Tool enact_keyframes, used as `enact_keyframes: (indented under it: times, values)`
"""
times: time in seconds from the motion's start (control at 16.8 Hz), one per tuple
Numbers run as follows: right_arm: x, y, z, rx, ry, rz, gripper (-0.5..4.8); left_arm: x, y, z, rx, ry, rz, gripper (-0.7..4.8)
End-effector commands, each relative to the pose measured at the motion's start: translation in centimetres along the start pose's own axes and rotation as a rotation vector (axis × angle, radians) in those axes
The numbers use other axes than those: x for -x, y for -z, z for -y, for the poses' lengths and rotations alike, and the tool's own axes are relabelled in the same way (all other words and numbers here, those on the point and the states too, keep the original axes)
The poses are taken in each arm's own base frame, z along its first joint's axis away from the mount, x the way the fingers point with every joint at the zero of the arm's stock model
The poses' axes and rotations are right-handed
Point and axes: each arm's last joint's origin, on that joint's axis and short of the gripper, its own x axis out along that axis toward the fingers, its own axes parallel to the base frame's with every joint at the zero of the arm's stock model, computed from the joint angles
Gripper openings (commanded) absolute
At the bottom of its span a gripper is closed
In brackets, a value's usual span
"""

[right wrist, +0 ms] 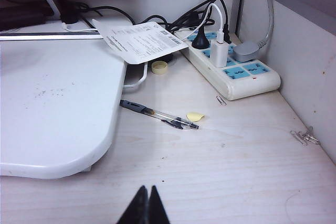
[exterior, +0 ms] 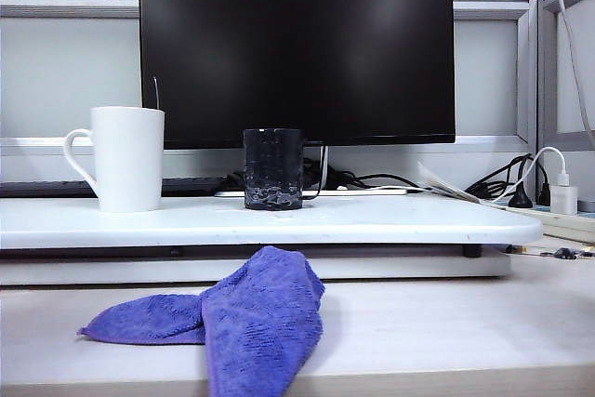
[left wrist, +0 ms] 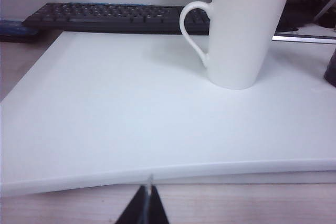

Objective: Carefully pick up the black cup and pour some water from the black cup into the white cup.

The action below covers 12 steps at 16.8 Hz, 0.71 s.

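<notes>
The black cup (exterior: 273,168), a short dark bumpy tumbler, stands mid-way along the raised white board (exterior: 390,220); only its dark edge (left wrist: 331,69) shows in the left wrist view. Water cannot be made out through its wall. The white cup (exterior: 124,157), a tall mug with its handle pointing left, stands at the board's left; it looms ahead in the left wrist view (left wrist: 242,35). My left gripper (left wrist: 147,192) is shut and empty, hovering over the desk before the board's front edge. My right gripper (right wrist: 147,191) is shut and empty over bare desk beside the board's rounded corner (right wrist: 79,166). Neither gripper appears in the exterior view.
A blue cloth (exterior: 244,318) lies on the desk in front of the board. A monitor (exterior: 297,48) and keyboard (left wrist: 110,17) sit behind. By the right gripper lie a pen (right wrist: 157,115), a paper sheet (right wrist: 139,40), a power strip (right wrist: 231,64) with cables, and paper clips (right wrist: 303,137).
</notes>
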Motion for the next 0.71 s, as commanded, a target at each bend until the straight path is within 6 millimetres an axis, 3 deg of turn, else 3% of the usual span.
enact_keyframes:
  times: [0.06, 0.3, 0.42, 0.48, 0.53, 0.65, 0.71]
  values:
    - [-0.1, 0.1, 0.1, 0.003, 0.024, 0.009, -0.05, 0.0, -0.1, 0.0, -0.004, -0.004, 0.007, -0.06]
    - [-0.1, 0.0, 0.1, 0.002, 0.023, 0.016, -0.05, 0.0, -0.1, 0.0, -0.004, -0.005, 0.009, -0.06]
    - [0.1, -1.0, 0.0, -0.004, 0.005, 0.107, -0.04, 0.1, -0.5, 0.0, -0.003, -0.003, 0.031, 0.00]
    - [0.3, -2.1, -0.1, -0.006, -0.014, 0.168, 0.03, 0.2, -0.9, 0.0, -0.002, -0.002, 0.050, 0.48]
    - [0.8, -3.5, -0.1, -0.009, -0.016, 0.225, 0.51, 0.4, -1.7, 0.1, -0.003, 0.001, 0.080, 1.79]
    - [2.0, -6.5, -0.1, -0.013, -0.013, 0.319, 2.33, 1.0, -3.7, 0.3, -0.002, 0.008, 0.185, 4.79]
    - [2.8, -8.3, -0.1, -0.005, -0.013, 0.372, 2.55, 1.5, -5.0, 0.4, 0.015, 0.019, 0.256, 4.79]
